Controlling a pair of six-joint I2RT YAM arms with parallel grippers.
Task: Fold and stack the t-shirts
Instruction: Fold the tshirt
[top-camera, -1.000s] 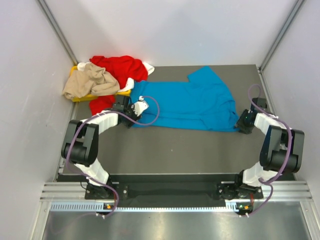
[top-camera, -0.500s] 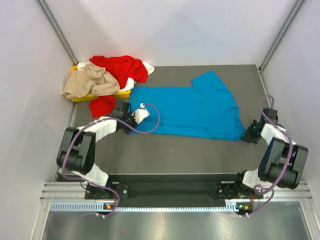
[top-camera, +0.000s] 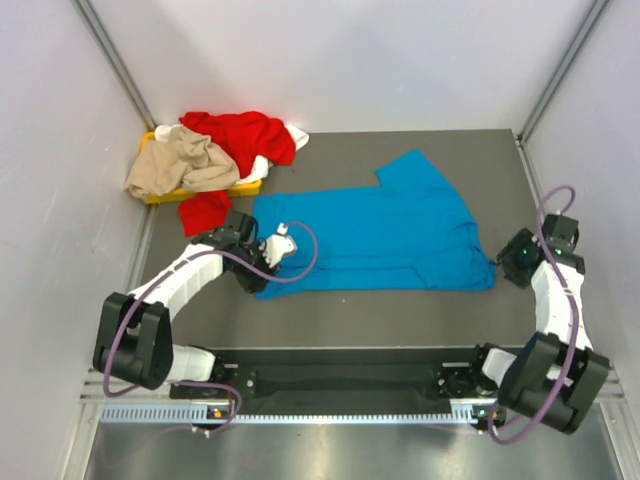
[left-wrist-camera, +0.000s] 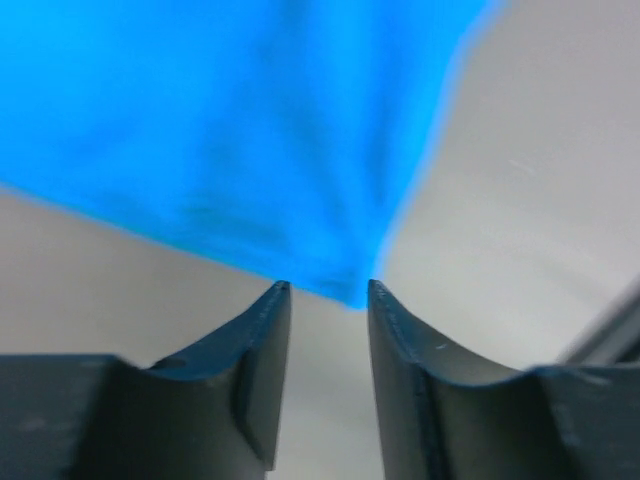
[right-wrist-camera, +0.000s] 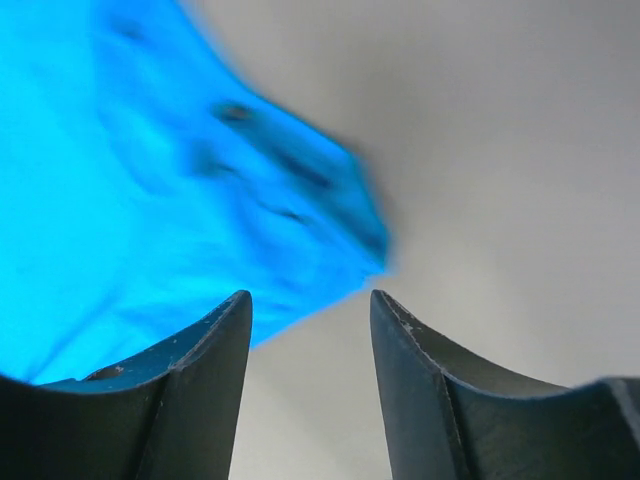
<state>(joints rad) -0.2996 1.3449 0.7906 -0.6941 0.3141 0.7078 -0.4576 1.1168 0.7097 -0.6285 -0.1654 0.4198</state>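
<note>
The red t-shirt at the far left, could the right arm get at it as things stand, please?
Probably not. The right tool sits at the right table edge by the blue t-shirt, while the red t-shirt lies in the far-left corner pile. The left tool is much nearer.

Dark grey matte surface (top-camera: 400, 300) carries a bright blue cloth t-shirt (top-camera: 380, 225) spread flat mid-surface, and a flat yellow tray (top-camera: 160, 196) in the far-left corner, a red cloth t-shirt (top-camera: 205, 212) spilling off it.
</note>
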